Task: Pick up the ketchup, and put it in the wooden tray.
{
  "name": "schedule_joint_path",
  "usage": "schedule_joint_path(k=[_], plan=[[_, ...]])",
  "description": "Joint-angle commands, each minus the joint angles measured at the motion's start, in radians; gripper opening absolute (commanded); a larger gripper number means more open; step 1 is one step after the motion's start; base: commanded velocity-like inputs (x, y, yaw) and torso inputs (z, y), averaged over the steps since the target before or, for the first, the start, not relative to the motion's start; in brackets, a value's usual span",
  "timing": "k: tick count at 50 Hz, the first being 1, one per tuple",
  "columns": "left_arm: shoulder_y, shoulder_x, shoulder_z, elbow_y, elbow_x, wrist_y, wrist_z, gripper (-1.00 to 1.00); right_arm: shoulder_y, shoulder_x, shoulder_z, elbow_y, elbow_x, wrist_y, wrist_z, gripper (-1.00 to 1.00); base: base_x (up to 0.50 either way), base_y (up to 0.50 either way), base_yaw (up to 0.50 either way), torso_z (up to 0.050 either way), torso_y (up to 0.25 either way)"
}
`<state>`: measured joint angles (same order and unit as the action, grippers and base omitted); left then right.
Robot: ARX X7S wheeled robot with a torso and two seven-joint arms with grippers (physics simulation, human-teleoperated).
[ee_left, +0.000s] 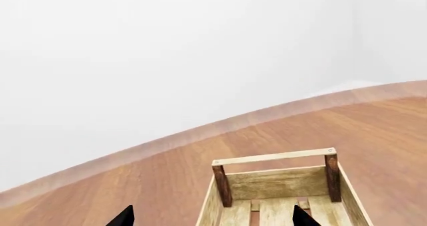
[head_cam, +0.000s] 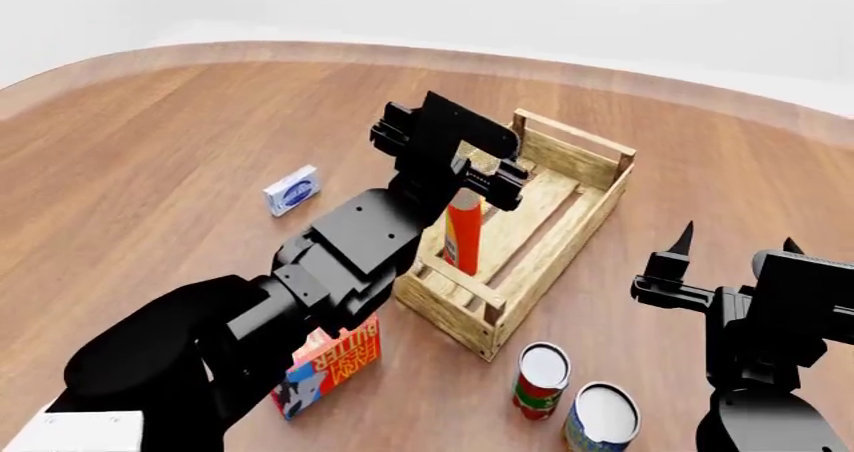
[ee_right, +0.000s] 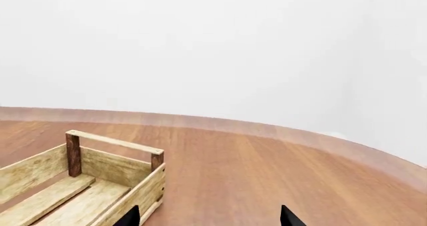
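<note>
a: ketchup location?
b: upright inside the wooden tray, near end, under the left gripper.
a: left fingers?
b: spread apart in the wrist view, holding nothing.
a: right gripper?
b: parted and empty, beside the tray, above two cans.

wooden tray end: empty | end effector tips: apart | wood floor

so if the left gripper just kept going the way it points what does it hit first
Probably the far end wall of the wooden tray: the left gripper points along the tray's slatted floor toward that wall in the left wrist view. Depth and height are unclear, so it might pass over it.
</note>
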<state>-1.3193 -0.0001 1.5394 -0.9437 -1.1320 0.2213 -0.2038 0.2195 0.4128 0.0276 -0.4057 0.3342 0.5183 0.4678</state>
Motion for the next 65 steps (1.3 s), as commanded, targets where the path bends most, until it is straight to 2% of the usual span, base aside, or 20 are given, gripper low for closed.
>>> schedule_joint_path(k=[1, 19, 31, 39, 42, 47, 50, 54, 57, 61, 65], plan=[[-0.02, 0.0, 0.001, 0.005, -0.028, -0.003, -0.001, 1.0, 0.0, 0.003, -0.003, 0.001, -0.001, -0.006, 0.0, 1.0, 0.0, 0.0, 0.0, -0.038, 0.139], [-0.071, 0.0, 0.004, 0.001, -0.124, 0.027, 0.021, 1.0, -0.001, 0.007, -0.007, 0.003, -0.001, -0.015, -0.002, 1.0, 0.0, 0.0, 0.0, -0.038, 0.167], [-0.072, -0.002, -0.017, -0.076, -0.177, 0.097, 0.061, 1.0, -0.002, 0.007, -0.007, 0.006, 0.004, -0.025, -0.006, 1.0, 0.0, 0.0, 0.0, -0.038, 0.179], [-0.043, -0.305, -0.008, 0.391, -0.124, 0.151, -0.224, 1.0, -0.004, 0.011, -0.012, 0.01, 0.005, -0.044, -0.02, 1.0, 0.0, 0.0, 0.0, -0.025, 0.08], [-0.027, -0.407, -0.011, 0.53, -0.117, 0.168, -0.297, 1.0, -0.005, 0.014, -0.016, 0.012, 0.001, -0.054, -0.025, 1.0, 0.0, 0.0, 0.0, 0.0, 0.0], [0.004, -0.54, -0.009, 0.687, -0.089, 0.197, -0.395, 1.0, -0.137, 0.083, 0.092, -0.173, 0.093, 0.028, -0.032, 1.0, 0.0, 0.0, 0.0, 0.0, 0.0], [0.025, -0.628, -0.005, 0.785, -0.05, 0.221, -0.467, 1.0, -0.219, 0.111, 0.103, -0.244, 0.095, 0.028, -0.046, 1.0, 0.0, 0.0, 0.0, 0.0, 0.0], [0.053, -0.711, 0.001, 0.876, -0.02, 0.24, -0.525, 1.0, -0.222, 0.136, 0.122, -0.278, 0.113, 0.059, -0.046, 1.0, 0.0, 0.0, 0.0, 0.0, 0.0], [0.088, -0.773, 0.004, 0.938, -0.004, 0.263, -0.574, 1.0, -0.22, 0.148, 0.194, -0.337, 0.171, 0.119, -0.016, 1.0, 0.0, 0.0, 0.0, 0.0, 0.0], [0.128, -0.822, 0.007, 0.976, 0.015, 0.29, -0.618, 1.0, -0.101, 0.119, 0.064, -0.275, 0.103, 0.135, 0.022, 1.0, 0.0, 0.0, 0.0, 0.0, 0.0], [0.161, -0.868, 0.012, 1.015, 0.044, 0.311, -0.664, 1.0, -0.109, 0.09, 0.034, -0.249, 0.066, 0.063, 0.022, 1.0, 0.0, 0.0, 0.0, 0.0, 0.0]])
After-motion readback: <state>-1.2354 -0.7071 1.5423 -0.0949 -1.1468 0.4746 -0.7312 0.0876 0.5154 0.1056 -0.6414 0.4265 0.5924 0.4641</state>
